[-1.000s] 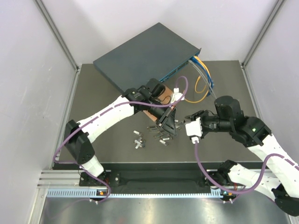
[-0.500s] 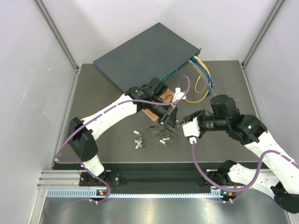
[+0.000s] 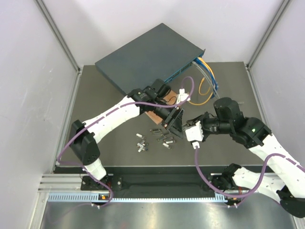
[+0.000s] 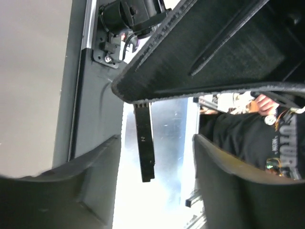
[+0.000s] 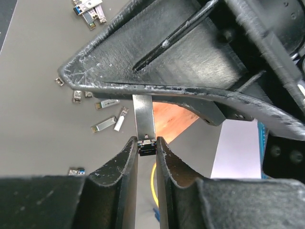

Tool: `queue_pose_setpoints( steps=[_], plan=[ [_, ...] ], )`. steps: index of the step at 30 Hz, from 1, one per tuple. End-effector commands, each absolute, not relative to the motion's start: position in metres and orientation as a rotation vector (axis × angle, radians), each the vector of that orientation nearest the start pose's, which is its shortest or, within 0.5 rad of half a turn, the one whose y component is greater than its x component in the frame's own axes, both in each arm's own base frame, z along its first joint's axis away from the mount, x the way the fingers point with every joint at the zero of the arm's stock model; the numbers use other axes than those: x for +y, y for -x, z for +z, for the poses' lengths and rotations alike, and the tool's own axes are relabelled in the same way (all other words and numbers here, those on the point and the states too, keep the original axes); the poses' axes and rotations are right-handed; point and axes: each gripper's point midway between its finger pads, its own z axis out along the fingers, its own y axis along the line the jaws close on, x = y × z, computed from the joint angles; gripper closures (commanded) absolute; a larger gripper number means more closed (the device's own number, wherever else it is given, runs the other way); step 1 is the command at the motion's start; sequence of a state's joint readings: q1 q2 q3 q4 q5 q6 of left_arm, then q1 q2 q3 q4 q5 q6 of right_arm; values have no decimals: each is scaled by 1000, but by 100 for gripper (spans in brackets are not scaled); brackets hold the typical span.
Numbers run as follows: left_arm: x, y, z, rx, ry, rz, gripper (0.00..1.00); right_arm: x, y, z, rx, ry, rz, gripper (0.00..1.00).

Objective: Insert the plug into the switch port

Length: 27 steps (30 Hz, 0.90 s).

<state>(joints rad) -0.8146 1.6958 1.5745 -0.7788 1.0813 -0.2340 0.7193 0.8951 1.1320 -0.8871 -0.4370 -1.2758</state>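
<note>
The plug (image 5: 144, 119), a slim metal module with a black end, hangs in the air above the mat. My right gripper (image 5: 147, 147) is shut on its black end. My left gripper (image 4: 155, 164) stands open around the plug (image 4: 144, 145), and its fingers (image 4: 102, 179) are clear of it on both sides. In the top view the two grippers meet tip to tip at mid-table, left (image 3: 175, 123) and right (image 3: 187, 125). The switch (image 3: 150, 57) lies at the back, its teal port face (image 3: 183, 71) turned toward the right.
Several loose metal modules (image 3: 155, 138) lie scattered on the dark mat in front of the grippers. A thin brown board (image 3: 162, 102) sits under the left arm. Yellow and blue cables (image 3: 207, 81) run from the switch's right end.
My left gripper's jaws have opened off the plug. My right gripper has moved in slightly to the left and closed on the plug's end.
</note>
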Motion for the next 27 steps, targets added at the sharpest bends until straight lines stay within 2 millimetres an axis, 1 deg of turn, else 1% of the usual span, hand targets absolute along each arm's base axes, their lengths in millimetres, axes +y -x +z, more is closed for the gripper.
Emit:
queue_pose_setpoints(
  steps=[1,2,3,4,5,6,7,8,9,10,11,12,13,14,15,16,17,18,19,20,21,22,24,25,26,27],
  plan=[
    [-378,-141,299,2058,-1304,-1721,26,213,-177,284,949,1884,178,100],
    [-377,-152,308,2027,-1285,-1676,22,212,-176,283,982,1866,196,100],
    [-376,-160,314,2006,-1266,-1646,16,211,-174,281,999,1856,202,100],
    [-374,-168,323,1975,-1247,-1626,14,210,-174,280,1017,1844,208,100],
    [-369,-188,337,1940,-1191,-1583,13,208,-173,281,1047,1810,223,100],
    [-366,-200,347,1928,-1144,-1567,11,207,-173,278,1075,1795,234,100],
    [-356,-223,366,1868,-1075,-1526,11,207,-171,277,1116,1766,260,100],
    [-351,-236,378,1833,-1031,-1509,11,206,-171,279,1130,1737,269,100],
    [-344,-247,388,1835,-953,-1511,10,205,-171,276,1160,1718,279,100],
    [-328,-272,412,1739,-876,-1457,9,205,-173,277,1215,1653,298,100],
    [-319,-281,425,1703,-829,-1448,8,205,-172,276,1249,1628,323,100],
    [-310,-289,438,1701,-737,-1458,6,205,-177,279,1275,1579,316,100],
    [-290,-300,454,1651,-669,-1416,3,206,-179,280,1346,1510,353,100],
    [-281,-306,470,1584,-634,-1386,2,207,-182,280,1384,1477,365,100],
    [-270,-309,480,1570,-574,-1383,2,208,-188,287,1414,1426,362,100],
    [-248,-314,490,1543,-505,-1328,2,209,-189,288,1477,1369,398,100],
    [-236,-317,496,1527,-462,-1300,2,212,-194,283,1529,1354,410,100],
    [-225,-319,499,1527,-412,-1275,1,212,-199,292,1554,1311,403,100],
    [-198,-322,501,1514,-323,-1211,1,213,-199,290,1617,1277,430,100],
    [-186,-320,503,1495,-284,-1190,1,215,-209,292,1659,1247,411,100],
    [-174,-316,515,1430,-255,-1182,1,216,-212,291,1681,1240,410,100],
    [-155,-309,511,1408,-201,-1145,1,217,-214,289,1693,1239,409,100],
    [-138,-304,512,1375,-111,-1113,1,221,-221,294,1696,1201,405,100],
    [-120,-301,502,1391,-25,-1076,1,224,-223,299,1701,1166,421,100],
    [-110,-303,496,1395,47,-1059,1,228,-227,303,1711,1151,428,100],
    [-105,-300,489,1403,109,-1078,1,229,-231,306,1724,1127,423,100]
  ],
)
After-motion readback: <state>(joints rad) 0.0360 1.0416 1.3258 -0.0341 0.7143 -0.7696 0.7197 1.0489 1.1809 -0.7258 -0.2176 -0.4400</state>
